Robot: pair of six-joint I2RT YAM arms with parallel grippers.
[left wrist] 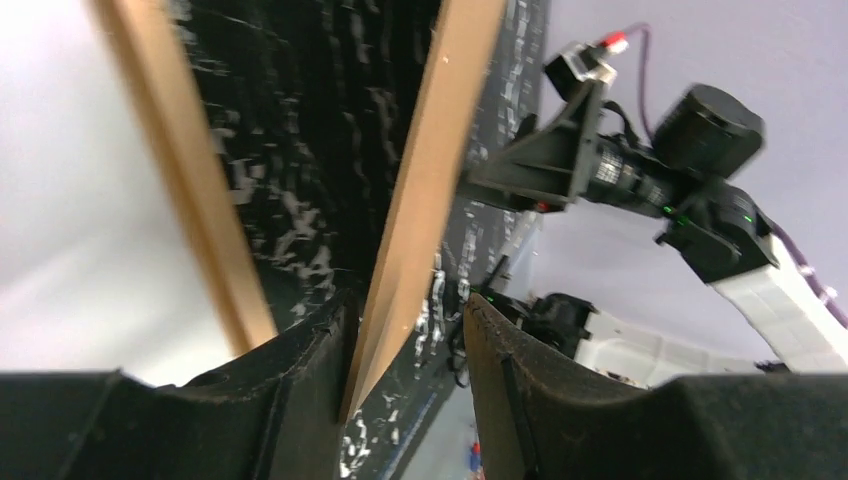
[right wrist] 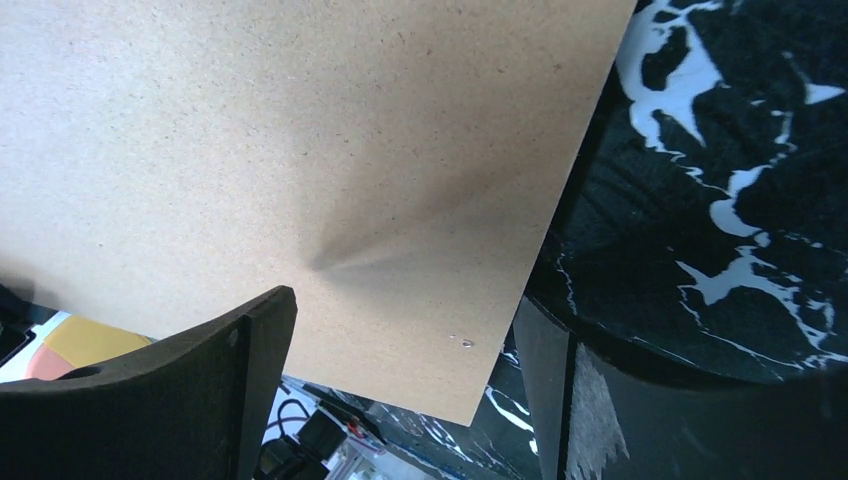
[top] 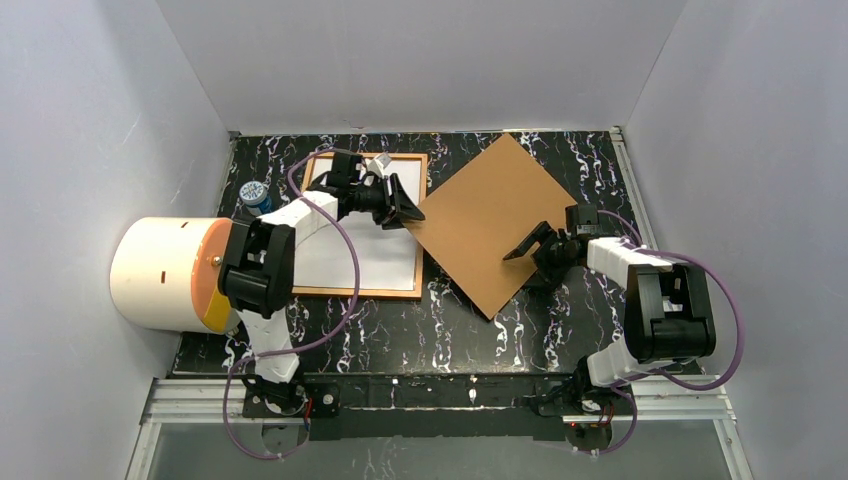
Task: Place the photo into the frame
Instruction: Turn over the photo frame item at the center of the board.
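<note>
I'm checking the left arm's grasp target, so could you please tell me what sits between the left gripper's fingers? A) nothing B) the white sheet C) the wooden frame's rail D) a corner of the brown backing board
D: in the left wrist view the backing board tapers to a corner between the fingers of the left gripper, while the frame rail lies off to one side.

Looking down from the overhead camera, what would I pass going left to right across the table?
White cylinder with an orange end → small blue-labelled container → the frame → brown backing board → right arm.
</note>
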